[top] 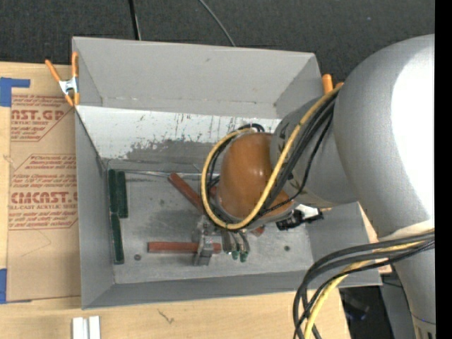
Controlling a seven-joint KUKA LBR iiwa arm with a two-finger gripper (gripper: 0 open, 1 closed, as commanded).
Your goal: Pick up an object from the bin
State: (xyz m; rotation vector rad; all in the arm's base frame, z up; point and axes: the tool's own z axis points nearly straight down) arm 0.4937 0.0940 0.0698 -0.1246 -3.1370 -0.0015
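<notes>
My gripper is low over the bin floor, near the front wall at the middle, mostly hidden under the arm's orange cover. A flat red-brown bar lies on the floor pointing left, and its right end reaches the gripper's left side. A second red-brown stick lies slanted behind it, with its lower end hidden under the cover. I cannot make out anything held.
A long dark green tool lies along the bin's left wall. The arm and its looped cables take up the bin's right half. Bare floor lies between the green tool and the red-brown bar.
</notes>
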